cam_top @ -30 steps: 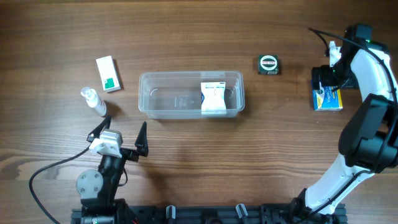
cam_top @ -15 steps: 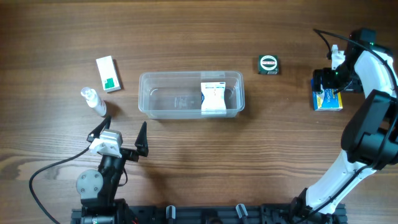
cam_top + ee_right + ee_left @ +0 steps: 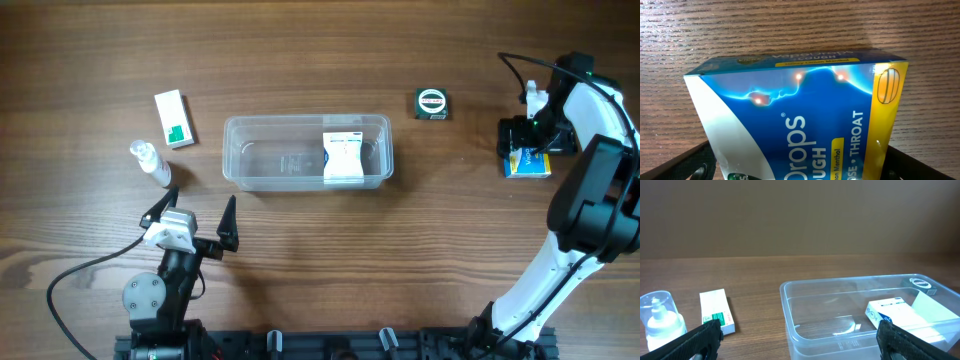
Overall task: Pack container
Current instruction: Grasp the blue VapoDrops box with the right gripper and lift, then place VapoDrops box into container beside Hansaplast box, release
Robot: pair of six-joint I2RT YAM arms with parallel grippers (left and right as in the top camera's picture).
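Lowered wide open around the cough-drop box (image 3: pixel 800 115), the right gripper (image 3: pixel 522 142) is lining up a pickup. Next it likely must close, lift, and carry leftward to the container (image 3: pixel 305 122) mid-worktop. The left gripper (image 3: pixel 192 215) is open and empty.

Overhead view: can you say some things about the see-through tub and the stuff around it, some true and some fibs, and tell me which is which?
1. The container holds one white box. True.
2. The cough drops box lies inside the container. False: it lies on the table, far right, between the right gripper's open fingers.
3. The left gripper is open and empty. True.
4. The spray bottle is right of the container. False: it is left of it.
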